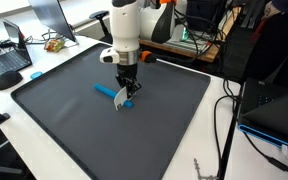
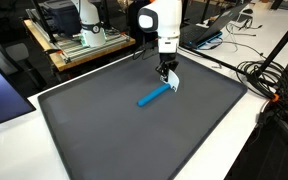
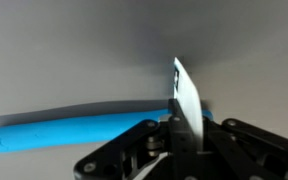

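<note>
In the wrist view the claw (image 3: pixel 174 125) fills the lower edge, its dark fingers drawn together on a thin white piece (image 3: pixel 186 95). The piece stands up between them edge-on, like a blade. It is most likely held this way because its flat faces are what the pads can press against, while the narrow edge would give them nothing.

Just behind it a blue roll of dough (image 3: pixel 74 130) lies lengthwise on the grey surface, running off to the left of that view. The white piece sits near the end of the roll nearest the claw.

In both exterior views the claw (image 1: pixel 125 95) (image 2: pixel 169 78) points straight down from the white arm (image 1: pixel 126 25), low over the dark mat (image 1: pixel 174 120). The blue roll (image 2: pixel 152 96) lies flat on the mat, slanting away from the fingers. Its near end lies flat too where the white piece (image 2: pixel 174 83) is pinched. A vertical approach suits something lying flat in open space, with nothing beside it to hinder the fingers.

The mat covers most of the white counter (image 2: pixel 4 150). It probably gives a plain, non-slip bed that keeps the roll from sliding.

Further off, at the counter's edges and well apart from the claw, are an open laptop (image 1: pixel 9 60) and a tangle of black cables (image 2: pixel 269 85).
</note>
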Robot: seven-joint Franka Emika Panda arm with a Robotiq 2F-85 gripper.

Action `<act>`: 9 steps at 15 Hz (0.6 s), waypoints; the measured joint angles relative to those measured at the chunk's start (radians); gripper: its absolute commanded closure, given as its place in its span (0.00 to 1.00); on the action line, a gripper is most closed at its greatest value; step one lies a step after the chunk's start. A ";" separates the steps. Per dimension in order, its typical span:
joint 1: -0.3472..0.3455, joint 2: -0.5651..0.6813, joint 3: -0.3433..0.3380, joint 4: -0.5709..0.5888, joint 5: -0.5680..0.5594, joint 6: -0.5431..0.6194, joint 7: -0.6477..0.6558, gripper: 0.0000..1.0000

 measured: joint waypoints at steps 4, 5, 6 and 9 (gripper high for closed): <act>-0.039 -0.017 0.034 -0.051 0.059 0.076 -0.044 0.99; -0.045 -0.023 0.039 -0.066 0.066 0.097 -0.052 0.99; -0.047 -0.029 0.041 -0.082 0.069 0.113 -0.058 0.99; -0.047 -0.050 0.041 -0.123 0.070 0.136 -0.061 0.99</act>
